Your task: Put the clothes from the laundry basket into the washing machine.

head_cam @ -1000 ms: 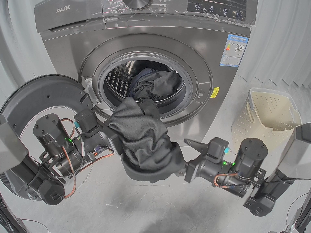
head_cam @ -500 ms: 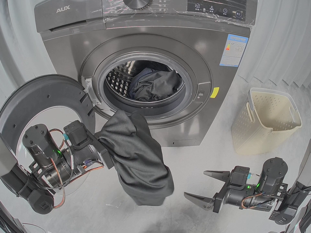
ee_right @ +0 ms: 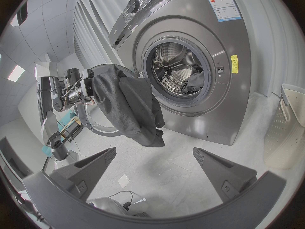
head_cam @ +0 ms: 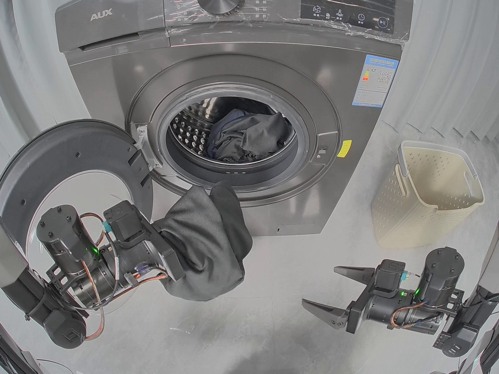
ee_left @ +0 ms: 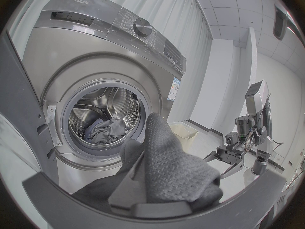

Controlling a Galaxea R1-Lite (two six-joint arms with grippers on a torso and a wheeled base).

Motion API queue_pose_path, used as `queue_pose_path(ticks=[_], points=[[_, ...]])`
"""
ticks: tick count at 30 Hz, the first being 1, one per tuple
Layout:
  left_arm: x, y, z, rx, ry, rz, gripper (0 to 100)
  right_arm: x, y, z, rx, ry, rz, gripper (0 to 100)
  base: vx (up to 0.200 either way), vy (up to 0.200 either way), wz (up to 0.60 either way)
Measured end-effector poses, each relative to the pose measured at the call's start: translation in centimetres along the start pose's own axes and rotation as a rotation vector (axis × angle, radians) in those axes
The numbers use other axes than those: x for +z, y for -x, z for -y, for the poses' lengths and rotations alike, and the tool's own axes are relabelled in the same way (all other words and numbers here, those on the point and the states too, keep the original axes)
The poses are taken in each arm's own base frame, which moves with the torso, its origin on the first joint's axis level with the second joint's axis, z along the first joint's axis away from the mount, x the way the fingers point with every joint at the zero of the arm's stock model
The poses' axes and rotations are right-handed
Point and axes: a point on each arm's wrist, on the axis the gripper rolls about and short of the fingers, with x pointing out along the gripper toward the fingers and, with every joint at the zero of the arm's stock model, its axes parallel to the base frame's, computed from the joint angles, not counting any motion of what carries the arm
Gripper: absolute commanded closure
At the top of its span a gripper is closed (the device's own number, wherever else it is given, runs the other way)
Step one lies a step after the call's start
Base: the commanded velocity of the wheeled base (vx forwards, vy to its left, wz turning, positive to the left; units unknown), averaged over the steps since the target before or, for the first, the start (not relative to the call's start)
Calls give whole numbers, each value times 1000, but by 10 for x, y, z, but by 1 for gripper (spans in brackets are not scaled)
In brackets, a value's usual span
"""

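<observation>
A dark grey garment (head_cam: 210, 237) hangs bunched from my left gripper (head_cam: 179, 248), which is shut on it low in front of the washing machine (head_cam: 234, 53), below the drum opening. In the left wrist view the garment (ee_left: 178, 166) drapes over the fingers and hides the tips. More dark clothes (head_cam: 247, 136) lie inside the drum. My right gripper (head_cam: 338, 292) is open and holds nothing, low over the floor to the right. The right wrist view shows the held garment (ee_right: 127, 108) left of the drum. The cream laundry basket (head_cam: 431, 198) stands at the machine's right; its visible inside holds nothing.
The round door (head_cam: 67, 162) is swung open to the left, just behind my left arm. Bare grey floor (head_cam: 260, 328) lies between the two grippers. White curtains hang on both sides of the machine.
My right gripper has dropped down to the right. The left arm has drawn back and down from the drum opening, the garment now bunched at its gripper.
</observation>
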Motion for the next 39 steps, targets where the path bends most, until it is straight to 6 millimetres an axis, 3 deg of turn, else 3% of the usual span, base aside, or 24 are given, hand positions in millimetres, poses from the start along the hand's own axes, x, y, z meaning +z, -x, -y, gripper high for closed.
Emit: queue_pose_path(ticks=[10, 19, 34, 39], points=[[-1, -1, 1, -7, -5, -4, 100, 1, -2, -1, -5, 2, 8, 0, 180, 0, 0], [-11, -4, 10, -42, -49, -41, 100, 1, -3, -1, -3, 2, 5, 0, 0, 0, 0], [-24, -10, 10, -51, -39, -85, 100, 1, -4, -2, -1, 4, 10, 0, 200, 0, 0], [-25, -11, 10, -51, -39, -89, 100, 1, -4, -3, 2, 3, 9, 0, 0, 0, 0]])
